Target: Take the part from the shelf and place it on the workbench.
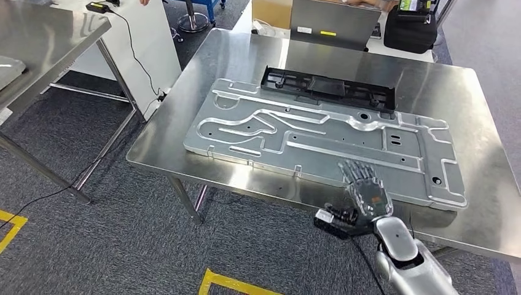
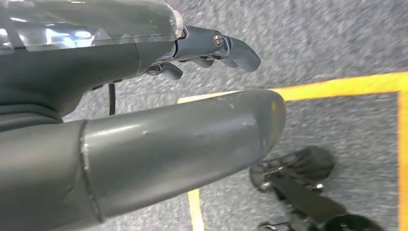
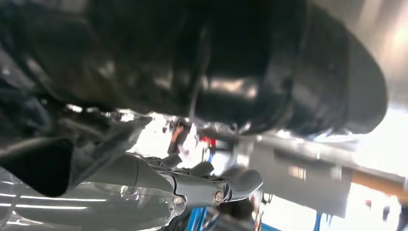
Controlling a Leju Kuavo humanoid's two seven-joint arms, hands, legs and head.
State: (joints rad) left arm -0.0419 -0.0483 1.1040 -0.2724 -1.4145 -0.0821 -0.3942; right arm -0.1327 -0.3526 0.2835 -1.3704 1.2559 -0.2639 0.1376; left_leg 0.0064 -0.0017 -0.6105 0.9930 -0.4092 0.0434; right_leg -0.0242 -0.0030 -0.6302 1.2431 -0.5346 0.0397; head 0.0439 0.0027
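Right hand (image 1: pixel 367 192) at lower right of the head frame, fingers spread, flat over the near edge of the part (image 1: pixel 319 135), gripping nothing. Left hand (image 2: pixel 144 115) fingers loosely apart, empty, over grey carpet. Part: stamped, ribbed silver metal panel, long axis left-right, flat on steel workbench (image 1: pixel 203 67); black plastic tray (image 1: pixel 329 89) just behind it.

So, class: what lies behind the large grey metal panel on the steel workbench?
Behind the metal panel, a black plastic tray lies flat along its far edge on the workbench. The tray's near edge is in view, over the panel's far edge.
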